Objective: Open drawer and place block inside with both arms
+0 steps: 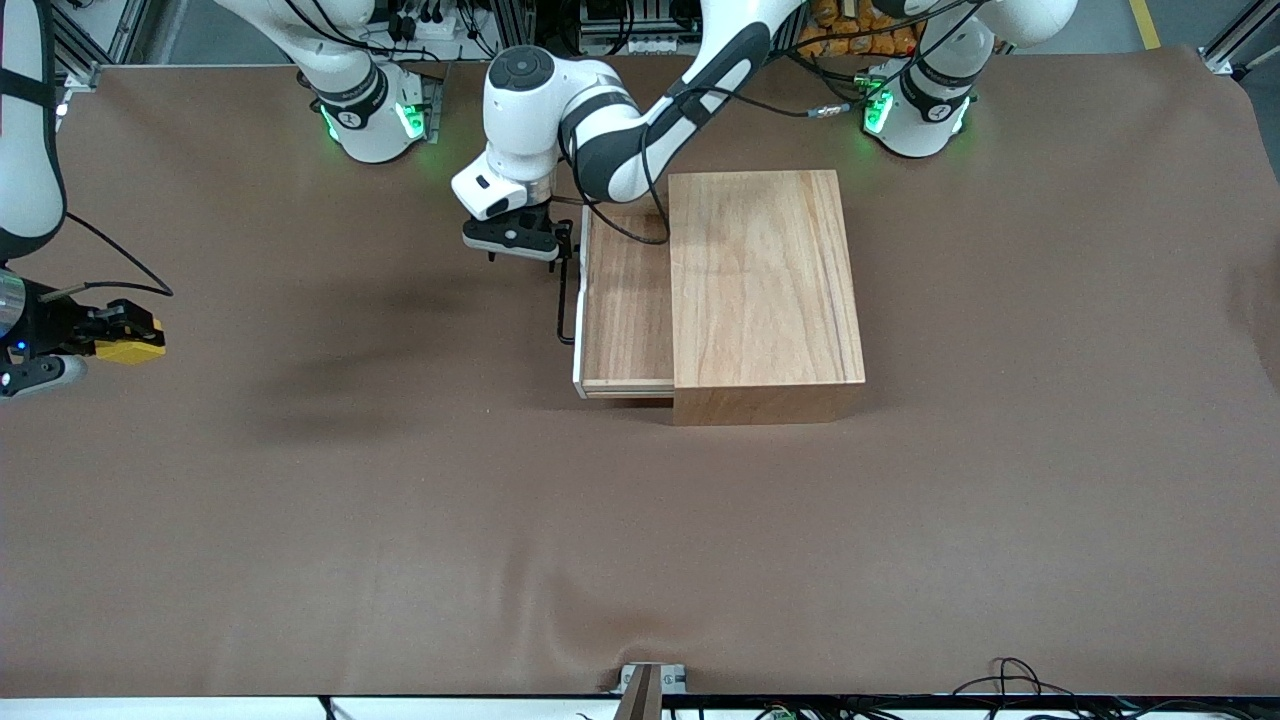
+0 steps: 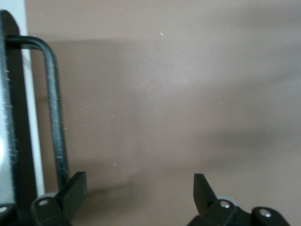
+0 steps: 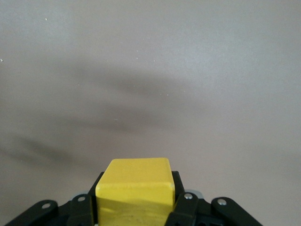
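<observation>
The drawer [image 1: 625, 300] stands pulled partly out of the light wooden box [image 1: 765, 290], toward the right arm's end of the table. Its black wire handle [image 1: 566, 300] also shows in the left wrist view [image 2: 54, 108]. My left gripper [image 1: 515, 240] is open and empty, just beside the handle's end that lies farther from the front camera; in the left wrist view [image 2: 140, 188] its fingertips [image 2: 77, 186] stand wide apart and hold nothing. My right gripper [image 1: 125, 335] is shut on the yellow block [image 1: 132, 345] over the table's right-arm end. The block shows at the bottom middle of the right wrist view [image 3: 136, 188].
The brown cloth [image 1: 400, 500] covers the whole table. The wooden box stands in the middle, nearer the arms' bases. Cables [image 1: 1010, 680] lie at the table's edge nearest the front camera.
</observation>
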`<move>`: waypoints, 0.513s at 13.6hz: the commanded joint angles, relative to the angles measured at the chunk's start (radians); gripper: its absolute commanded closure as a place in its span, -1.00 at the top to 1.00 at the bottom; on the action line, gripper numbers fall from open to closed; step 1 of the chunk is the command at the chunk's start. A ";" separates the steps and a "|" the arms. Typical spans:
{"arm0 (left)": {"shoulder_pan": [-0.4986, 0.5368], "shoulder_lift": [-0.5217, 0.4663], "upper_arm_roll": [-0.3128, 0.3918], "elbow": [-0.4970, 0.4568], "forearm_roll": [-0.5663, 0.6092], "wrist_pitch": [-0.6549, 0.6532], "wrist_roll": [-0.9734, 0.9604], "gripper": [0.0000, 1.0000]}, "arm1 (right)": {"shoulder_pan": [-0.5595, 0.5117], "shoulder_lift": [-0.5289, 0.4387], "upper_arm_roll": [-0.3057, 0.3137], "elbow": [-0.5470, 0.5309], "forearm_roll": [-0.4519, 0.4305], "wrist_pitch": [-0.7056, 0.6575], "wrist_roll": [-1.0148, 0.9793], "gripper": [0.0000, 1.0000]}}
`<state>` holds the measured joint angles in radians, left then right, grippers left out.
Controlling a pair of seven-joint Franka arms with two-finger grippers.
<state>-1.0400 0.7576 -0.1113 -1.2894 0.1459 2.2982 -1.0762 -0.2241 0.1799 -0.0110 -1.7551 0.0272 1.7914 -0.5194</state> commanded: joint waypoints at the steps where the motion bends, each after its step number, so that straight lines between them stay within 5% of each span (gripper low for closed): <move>1: -0.006 0.017 -0.007 0.032 -0.009 0.012 -0.011 1.00 | -0.009 0.010 0.014 0.080 0.049 -0.074 -0.017 -0.65; 7: 0.027 -0.092 -0.013 0.028 -0.089 -0.055 -0.007 1.00 | 0.026 0.064 0.016 0.276 0.131 -0.234 0.086 -0.66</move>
<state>-1.0333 0.7247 -0.1240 -1.2506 0.0798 2.2947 -1.0815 -0.2153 0.2017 0.0018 -1.5570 0.1257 1.5945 -0.4899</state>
